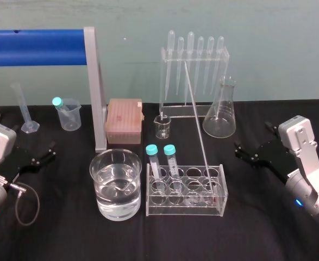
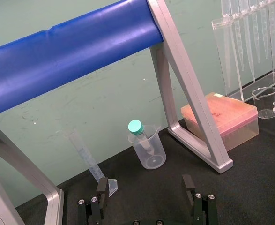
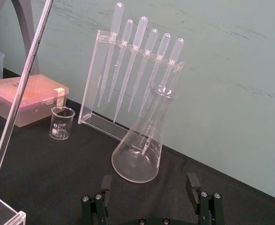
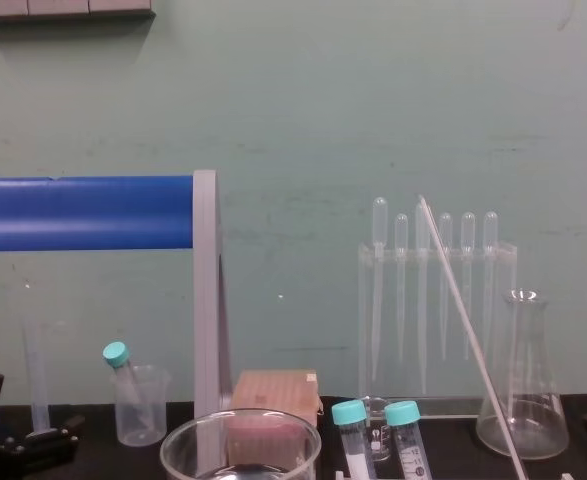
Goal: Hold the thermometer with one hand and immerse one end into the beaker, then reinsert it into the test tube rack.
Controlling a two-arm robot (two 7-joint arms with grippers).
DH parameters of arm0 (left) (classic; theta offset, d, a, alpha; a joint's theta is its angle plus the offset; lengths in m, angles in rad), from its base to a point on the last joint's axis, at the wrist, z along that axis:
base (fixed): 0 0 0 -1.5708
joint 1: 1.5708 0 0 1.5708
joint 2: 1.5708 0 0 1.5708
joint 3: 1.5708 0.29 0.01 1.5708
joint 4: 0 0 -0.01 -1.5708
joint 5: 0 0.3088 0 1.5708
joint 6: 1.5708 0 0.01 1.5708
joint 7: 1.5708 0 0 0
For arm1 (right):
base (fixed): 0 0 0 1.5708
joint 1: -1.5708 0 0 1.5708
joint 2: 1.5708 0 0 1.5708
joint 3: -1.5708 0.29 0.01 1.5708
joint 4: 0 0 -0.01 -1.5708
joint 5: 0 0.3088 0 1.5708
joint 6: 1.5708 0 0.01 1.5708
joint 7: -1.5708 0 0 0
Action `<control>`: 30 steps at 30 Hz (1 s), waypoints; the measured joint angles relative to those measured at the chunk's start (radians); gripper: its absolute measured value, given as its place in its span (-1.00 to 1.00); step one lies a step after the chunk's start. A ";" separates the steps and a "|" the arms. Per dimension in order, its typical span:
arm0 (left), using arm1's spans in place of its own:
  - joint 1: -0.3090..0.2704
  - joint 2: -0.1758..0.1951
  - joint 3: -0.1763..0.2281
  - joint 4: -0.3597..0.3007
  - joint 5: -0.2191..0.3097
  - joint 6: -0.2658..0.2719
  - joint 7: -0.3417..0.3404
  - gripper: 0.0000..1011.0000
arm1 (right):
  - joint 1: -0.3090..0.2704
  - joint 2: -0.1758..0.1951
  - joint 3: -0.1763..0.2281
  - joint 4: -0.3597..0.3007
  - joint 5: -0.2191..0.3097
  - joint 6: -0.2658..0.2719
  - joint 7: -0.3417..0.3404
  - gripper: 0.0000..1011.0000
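The thermometer (image 1: pixel 198 130) stood in the rack (image 1: pixel 185 202) near the middle of the table's front edge. Its lower end sat in a hole at the rack's right end, and the rod leaned so that its top tilted back and to the left, toward the pipette stand (image 1: pixel 194 81) by the back edge. No gripper touched it. The beaker (image 1: pixel 100 185), partly filled with clear liquid, stood just to the left of the rack, close beside it but apart. Two teal-capped tubes (image 1: pixel 160 160) occupied the rack's left end. The left gripper (image 1: pixel 49 152) was low by the table's left edge, its fingers (image 2: pixel 102 187) spread wide with nothing between them, well apart from the beaker. The right gripper (image 1: pixel 239 152) was by the right edge, pointing toward the rack, its fingers (image 3: pixel 192 183) likewise spread and empty. A flask (image 1: pixel 220 109) stood near the back edge in front of the pipette stand, with a small glass beaker (image 1: pixel 162 126) and a pink box (image 1: pixel 124 120) to its left. Toward the back-left corner were a plastic cup (image 1: pixel 69 117) holding a capped tube, a thin cylinder (image 1: pixel 26 111), and a grey frame (image 1: pixel 97 87) carrying a blue bar (image 1: pixel 34 47).
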 joint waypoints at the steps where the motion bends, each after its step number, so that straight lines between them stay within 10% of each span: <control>1: 0.000 0.000 0.000 0.000 0.000 0.000 0.000 0.99 | 0.000 0.000 0.000 0.000 0.000 0.000 0.000 0.98; 30: 0.000 0.000 0.000 0.000 0.000 0.000 0.000 0.99 | 0.000 0.000 0.001 0.000 0.000 0.000 0.000 0.98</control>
